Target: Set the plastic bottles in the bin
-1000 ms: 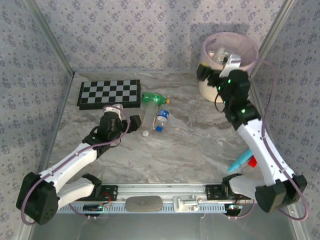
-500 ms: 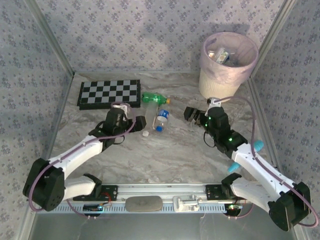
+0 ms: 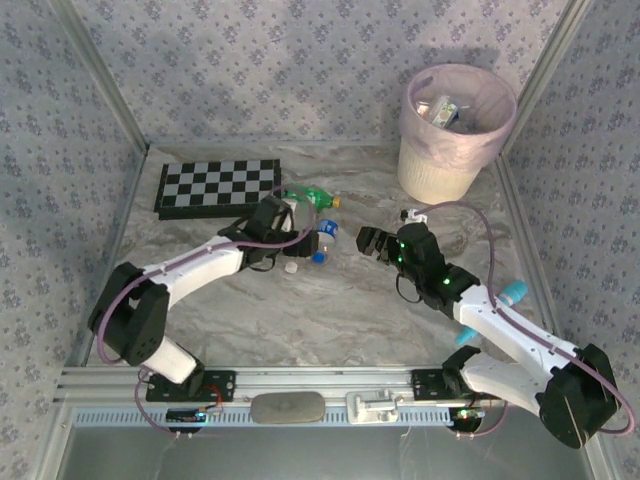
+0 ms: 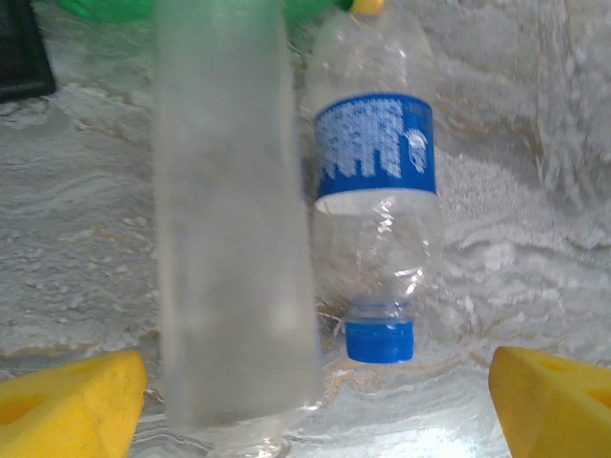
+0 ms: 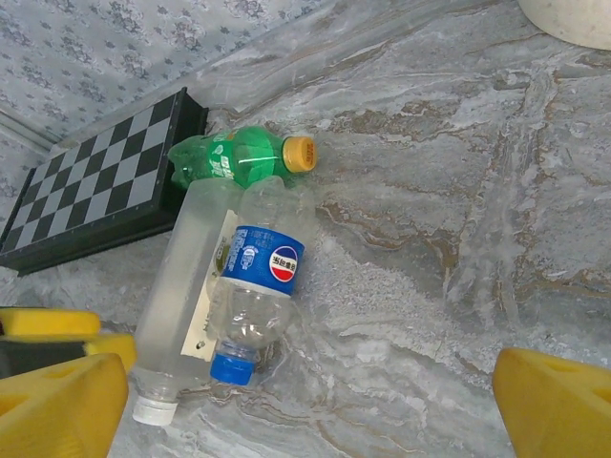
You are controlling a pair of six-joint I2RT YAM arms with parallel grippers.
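STEP pick-up | my left gripper (image 4: 313, 401): jaws spread wide, empty | frosted bottle (image 4: 229, 239) lies beneath, blue-label bottle (image 4: 377, 191) touching alongside | I should centre on the frosted one, clamp mid-body, exclude its neighbour | bin (image 3: 455, 170): far right | right gripper (image 3: 368, 240): spread, empty

Overhead: I look down from above and behind the arm bases; whole grey marbled tabletop (image 3: 330, 310) in frame.
Left wrist: very close, low, facing the frosted plastic bottle (image 4: 234, 219) and the blue-labelled clear plastic bottle (image 4: 377, 191).
Right wrist: further back, oblique; I see those same two bottles, cap ends nearest.
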